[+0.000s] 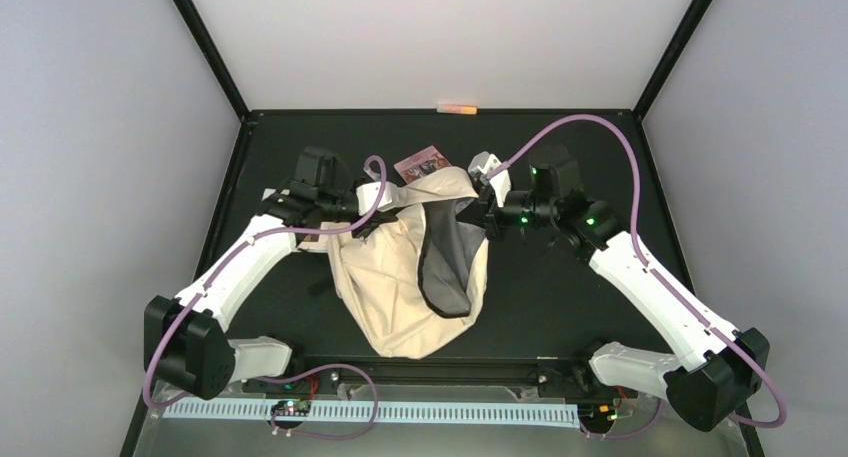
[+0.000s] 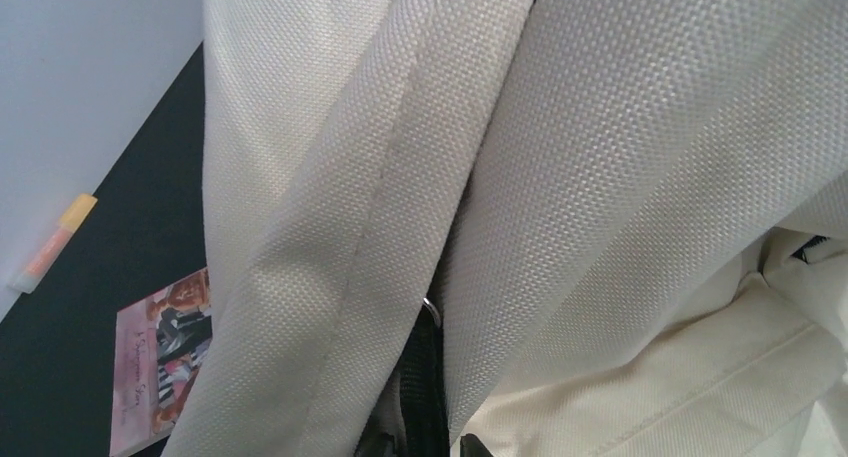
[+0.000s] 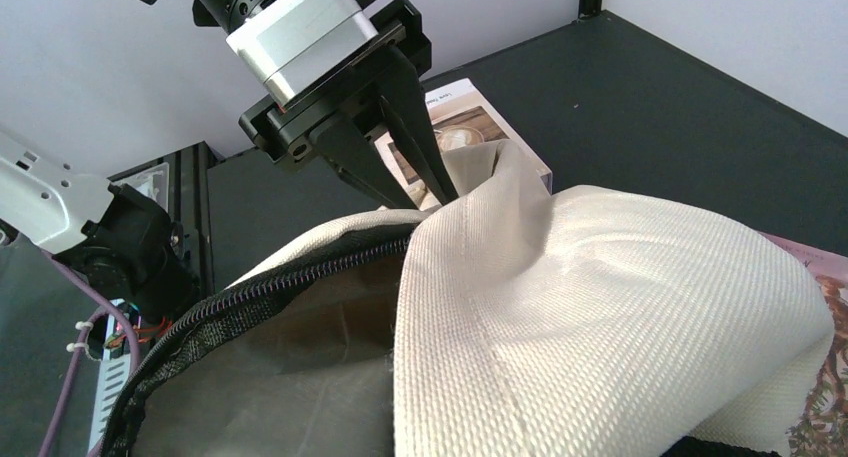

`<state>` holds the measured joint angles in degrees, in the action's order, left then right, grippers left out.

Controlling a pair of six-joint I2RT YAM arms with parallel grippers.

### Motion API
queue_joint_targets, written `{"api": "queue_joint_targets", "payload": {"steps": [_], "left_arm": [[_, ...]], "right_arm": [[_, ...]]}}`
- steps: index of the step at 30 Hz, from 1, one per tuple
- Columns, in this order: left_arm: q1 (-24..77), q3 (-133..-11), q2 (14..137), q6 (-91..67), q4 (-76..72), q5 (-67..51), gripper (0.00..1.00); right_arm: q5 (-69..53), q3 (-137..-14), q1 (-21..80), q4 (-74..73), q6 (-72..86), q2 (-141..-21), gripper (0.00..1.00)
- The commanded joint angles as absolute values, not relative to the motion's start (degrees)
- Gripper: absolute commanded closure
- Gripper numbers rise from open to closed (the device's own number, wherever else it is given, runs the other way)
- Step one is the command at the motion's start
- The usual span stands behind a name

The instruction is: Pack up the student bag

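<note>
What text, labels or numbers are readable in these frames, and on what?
None is legible.
pink book: cursive line on the cover, too blurred to read.
printed cover behind the bag: a small line of print near its top edge, too small to read.
student bag: no label or print showing.
marker: no print visible.

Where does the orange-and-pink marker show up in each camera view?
Top external: the marker lies top centre.
Left wrist: the marker sits at the left edge, mid-height.
Right wrist: not in view.
Shared landmark: the cream student bag, seen in all three.
</note>
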<state>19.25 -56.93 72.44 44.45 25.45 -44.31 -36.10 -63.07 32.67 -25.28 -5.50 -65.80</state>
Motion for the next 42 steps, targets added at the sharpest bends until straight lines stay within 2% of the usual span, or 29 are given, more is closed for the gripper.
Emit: {"api": "queue_joint_targets", "payload": {"steps": [1, 3, 5, 6, 9, 21, 25, 31, 35, 38, 42], "left_arm": [[19.2, -60.1, 73.0, 48.6, 30.2, -43.8, 0.83], [19.1, -60.8, 73.0, 49.3, 30.9, -43.8, 0.86], [19.0, -61.1, 73.0, 49.0, 30.3, -44.0, 0.98], [18.9, -61.4, 73.0, 48.8, 30.2, -44.3, 0.98], [18.7, -62.2, 73.0, 48.5, 30.8, -45.6, 0.98], [17.8, -66.4, 75.6, 53.0, 37.1, -45.6, 0.86], [17.7, -67.1, 76.7, 52.7, 37.1, -45.6, 0.98], [17.8, -65.5, 76.3, 50.4, 33.2, -45.4, 0.98], [17.5, -64.4, 74.9, 43.4, 25.7, -34.1, 0.98], [16.0, -64.7, 75.3, 44.0, 29.9, -34.3, 0.98], [15.5, -58.0, 72.9, 45.9, 30.0, -32.4, 0.98]], "right_arm": [[-36.5, -63.9, 32.4, -21.4, -6.1, -63.9, 0.99], [-36.5, -64.2, 32.4, -21.8, -6.2, -63.9, 0.99], [-36.4, -64.4, 32.4, -22.1, -6.4, -64.0, 0.99], [-36.3, -64.3, 32.4, -22.1, -6.4, -63.9, 0.99], [-36.4, -64.4, 32.4, -22.4, -6.4, -63.9, 0.99], [-36.3, -64.8, 32.4, -23.2, -7.1, -63.8, 0.99], [-36.6, -64.7, 32.4, -23.2, -7.1, -63.8, 0.99], [-36.7, -64.7, 32.4, -23.2, -7.0, -63.6, 0.99], [-36.0, -64.6, 32.4, -23.6, -7.2, -63.0, 0.99], [-33.5, -64.5, 32.2, -23.4, -6.5, -62.2, 0.99], [-31.9, -64.2, 30.0, -22.8, -4.7, -60.9, 0.99]]}}
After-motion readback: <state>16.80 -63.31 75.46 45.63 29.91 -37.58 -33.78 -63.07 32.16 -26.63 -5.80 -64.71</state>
